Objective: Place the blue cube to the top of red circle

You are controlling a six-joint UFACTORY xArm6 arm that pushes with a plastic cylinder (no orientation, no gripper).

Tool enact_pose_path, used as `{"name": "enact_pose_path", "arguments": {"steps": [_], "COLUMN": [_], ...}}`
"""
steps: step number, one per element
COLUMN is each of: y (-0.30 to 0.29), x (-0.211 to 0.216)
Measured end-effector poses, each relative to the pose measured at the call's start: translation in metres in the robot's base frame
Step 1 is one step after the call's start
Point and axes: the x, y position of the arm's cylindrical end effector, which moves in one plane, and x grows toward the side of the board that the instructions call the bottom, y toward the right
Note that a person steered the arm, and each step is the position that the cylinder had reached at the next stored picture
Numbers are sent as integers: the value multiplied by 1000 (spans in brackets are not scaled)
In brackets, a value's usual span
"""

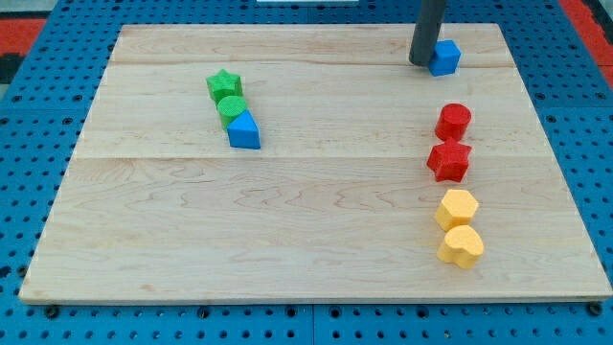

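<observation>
The blue cube [445, 57] sits near the view's top right of the wooden board [287, 211]. My tip [420, 63] rests right against the cube's left side. The red circle [453, 122] lies below the cube, a short gap apart, slightly to the right. The rod comes down from the view's top edge.
A red star [449, 161] touches the red circle from below. A yellow hexagon [457, 208] and a yellow heart [462, 246] lie further down. At the left are a green star [224, 84], a green circle [231, 107] and a blue triangular block [243, 130], touching in a row.
</observation>
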Motion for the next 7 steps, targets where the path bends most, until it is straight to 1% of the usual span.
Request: {"name": "enact_pose_path", "arguments": {"steps": [1,2,3,5,6,7], "y": [-22,-45,-43,48,29,23], "x": [-7,-25,-44,-41,-22,-15]}}
